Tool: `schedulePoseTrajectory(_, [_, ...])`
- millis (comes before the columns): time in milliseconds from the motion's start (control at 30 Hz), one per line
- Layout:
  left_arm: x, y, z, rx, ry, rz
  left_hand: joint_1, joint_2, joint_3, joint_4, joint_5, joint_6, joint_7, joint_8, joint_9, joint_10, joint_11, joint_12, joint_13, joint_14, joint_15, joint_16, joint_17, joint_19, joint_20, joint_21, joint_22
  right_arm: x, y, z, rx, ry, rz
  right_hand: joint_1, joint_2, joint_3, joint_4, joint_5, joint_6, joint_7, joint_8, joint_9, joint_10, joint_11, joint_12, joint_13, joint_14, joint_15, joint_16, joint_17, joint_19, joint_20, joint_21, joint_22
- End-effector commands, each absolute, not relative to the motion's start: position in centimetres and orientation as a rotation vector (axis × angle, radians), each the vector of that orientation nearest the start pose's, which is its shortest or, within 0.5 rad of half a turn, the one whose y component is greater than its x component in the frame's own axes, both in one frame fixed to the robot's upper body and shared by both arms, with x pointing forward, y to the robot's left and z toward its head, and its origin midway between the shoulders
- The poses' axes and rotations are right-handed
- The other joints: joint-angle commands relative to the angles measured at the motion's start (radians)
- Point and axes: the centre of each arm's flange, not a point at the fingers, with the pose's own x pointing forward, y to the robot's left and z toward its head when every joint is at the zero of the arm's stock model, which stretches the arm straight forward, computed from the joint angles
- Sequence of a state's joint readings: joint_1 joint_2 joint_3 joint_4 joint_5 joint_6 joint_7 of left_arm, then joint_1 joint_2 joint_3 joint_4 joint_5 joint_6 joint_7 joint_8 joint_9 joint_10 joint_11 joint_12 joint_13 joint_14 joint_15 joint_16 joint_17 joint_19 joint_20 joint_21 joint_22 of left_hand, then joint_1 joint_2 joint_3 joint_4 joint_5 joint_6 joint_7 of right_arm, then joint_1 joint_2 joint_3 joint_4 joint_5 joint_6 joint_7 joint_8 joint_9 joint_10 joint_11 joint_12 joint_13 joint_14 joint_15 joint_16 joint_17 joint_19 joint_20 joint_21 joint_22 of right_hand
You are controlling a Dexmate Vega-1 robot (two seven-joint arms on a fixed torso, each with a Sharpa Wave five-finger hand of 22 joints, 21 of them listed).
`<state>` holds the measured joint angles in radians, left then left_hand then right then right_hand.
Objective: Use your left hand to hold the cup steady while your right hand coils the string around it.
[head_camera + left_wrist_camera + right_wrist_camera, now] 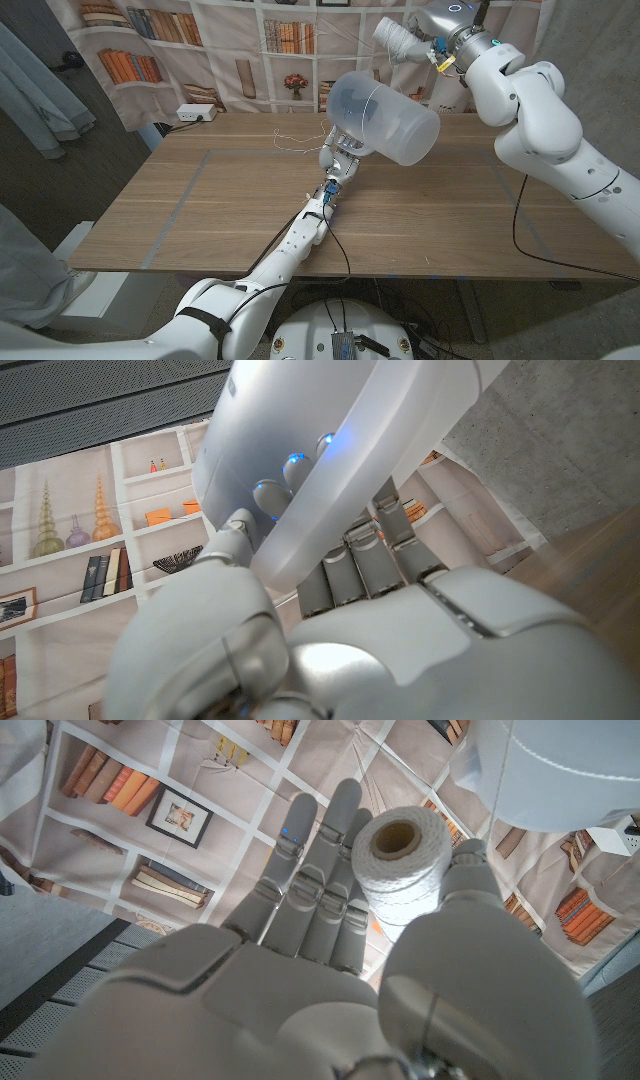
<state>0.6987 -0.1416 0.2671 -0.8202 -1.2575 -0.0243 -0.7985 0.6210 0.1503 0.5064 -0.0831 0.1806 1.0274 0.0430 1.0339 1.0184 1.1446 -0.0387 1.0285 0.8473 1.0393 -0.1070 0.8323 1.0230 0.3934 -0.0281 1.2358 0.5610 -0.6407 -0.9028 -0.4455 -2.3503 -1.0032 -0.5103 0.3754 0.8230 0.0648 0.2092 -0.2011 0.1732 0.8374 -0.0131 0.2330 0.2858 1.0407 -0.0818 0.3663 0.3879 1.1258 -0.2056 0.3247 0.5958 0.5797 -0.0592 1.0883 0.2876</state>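
- Two hands busy: left hand grips cup aloft over counter, long axis tilted.
- Right hand fingers closed on spool, approx 1 o'clock of cup, nearer.
- String trails at 9 o'clock.

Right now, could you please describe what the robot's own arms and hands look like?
Both arms are glossy white, rounded shells. The right arm has a silver metal wrist ring with a small yellow tag and a black cable hanging under its forearm. The slimmer left arm carries a black cable and a black strap near its shoulder. Each robot hand, left and right, is silver-grey with segmented fingers; blue lights glow at some fingertips.
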Motion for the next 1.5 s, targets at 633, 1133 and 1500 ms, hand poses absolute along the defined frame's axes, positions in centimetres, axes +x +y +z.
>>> schedulePoseTrajectory(633, [67.3,4.1,-4.8,-1.129,-0.481,-1.029,-0.002,0.004,-0.003,-0.008,0.006,0.031,0.017,-0.017,0.009,0.012,-0.003,0.011,0.02,0.004,0.002,0.005,-0.002,0.001,-0.007,-0.006,-0.369,41.0,-14.4,18.3,-1.697,-0.925,-0.394,0.067,0.099,0.27,0.06,0.007,0.092,-0.088,0.005,0.005,0.101,-0.091,0.002,0.007,0.015,-0.032,0.0,0.005,-0.01,-0.124,0.021,-0.009])
schedulePoseTrajectory(1133, [67.1,4.8,-4.4,-1.108,-0.501,-1.046,-0.003,0.003,-0.005,-0.009,0.005,0.032,0.017,-0.025,0.009,0.012,-0.004,0.01,0.021,0.002,0.001,0.007,0.003,0.0,-0.007,-0.005,-0.37,40.7,-14.0,17.4,-1.689,-0.91,-0.39,0.066,0.099,0.271,0.059,0.007,0.092,-0.088,0.004,0.006,0.102,-0.089,0.001,0.01,0.014,-0.031,-0.003,0.007,-0.014,-0.124,0.032,-0.016])
schedulePoseTrajectory(1500, [66.9,4.9,-4.7,-1.112,-0.509,-1.035,-0.003,0.004,-0.006,-0.009,0.005,0.035,0.015,-0.03,0.005,0.013,-0.004,0.009,0.02,0.001,0.002,0.008,0.002,-0.001,-0.007,-0.003,-0.368,41.3,-14.0,17.2,-1.685,-0.901,-0.345,0.065,0.098,0.272,0.059,0.007,0.092,-0.087,0.003,0.006,0.102,-0.089,-0.001,0.01,0.014,-0.031,-0.005,0.007,-0.017,-0.126,0.039,-0.021])
